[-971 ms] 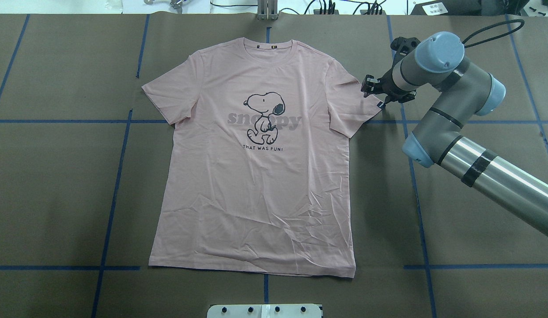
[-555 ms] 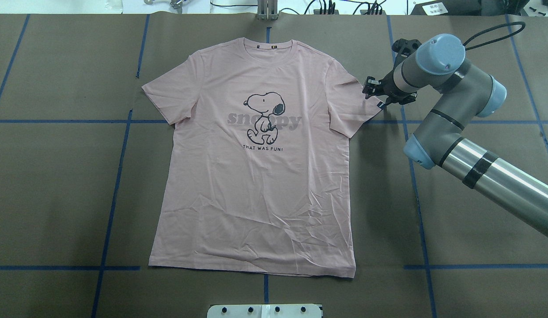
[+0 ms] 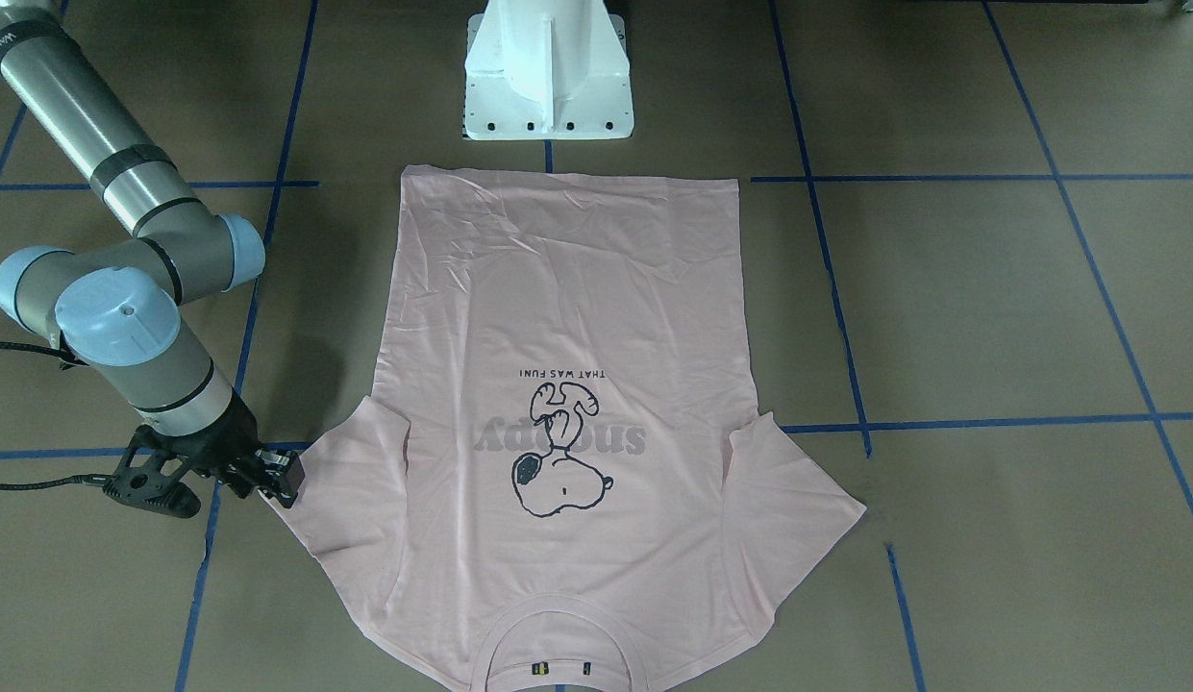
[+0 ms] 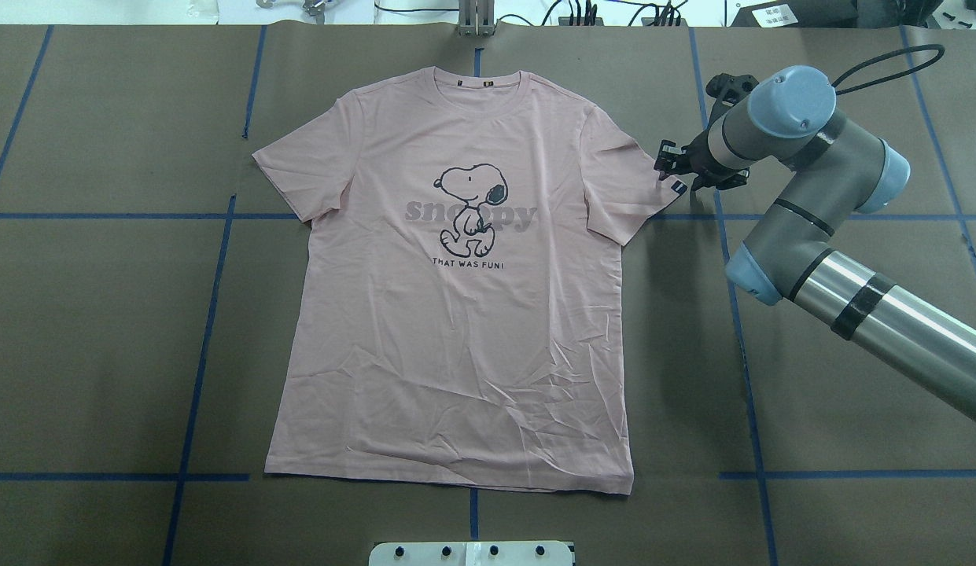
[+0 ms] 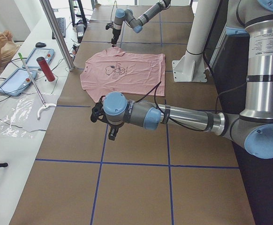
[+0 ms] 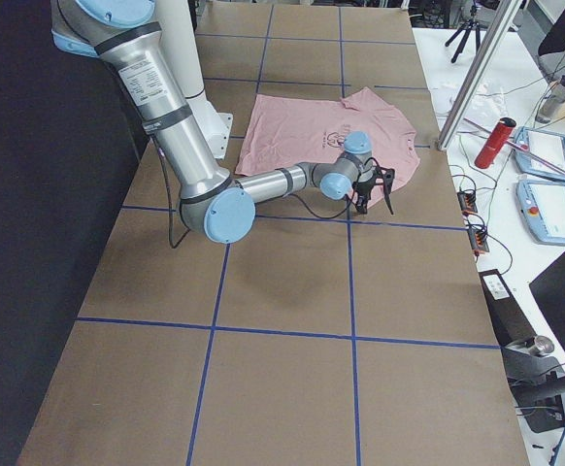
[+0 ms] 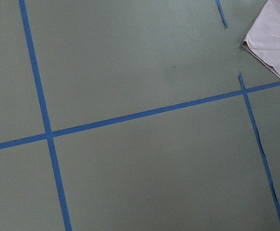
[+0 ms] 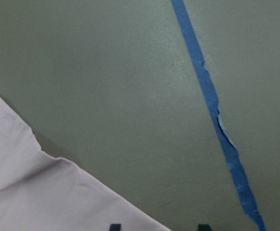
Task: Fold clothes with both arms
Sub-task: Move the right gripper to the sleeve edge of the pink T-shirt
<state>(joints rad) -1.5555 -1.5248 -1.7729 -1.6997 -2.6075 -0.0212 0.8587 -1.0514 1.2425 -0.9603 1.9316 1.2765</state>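
Pink shirt (image 4: 456, 330) lay flat, print up. Only the left-end view showed the left gripper (image 5: 110, 132), its opening impossible to judge, well clear of the shirt. The right gripper (image 4: 667, 167) was closing, fingertips (image 8: 114, 227) either side of the sleeve hem (image 8: 92, 186), shirt body beyond.

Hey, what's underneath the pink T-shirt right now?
The T-shirt lies flat on the brown table cover. Blue tape lines run in under its edges. Whatever lies beneath its middle is covered, so it cannot be seen.
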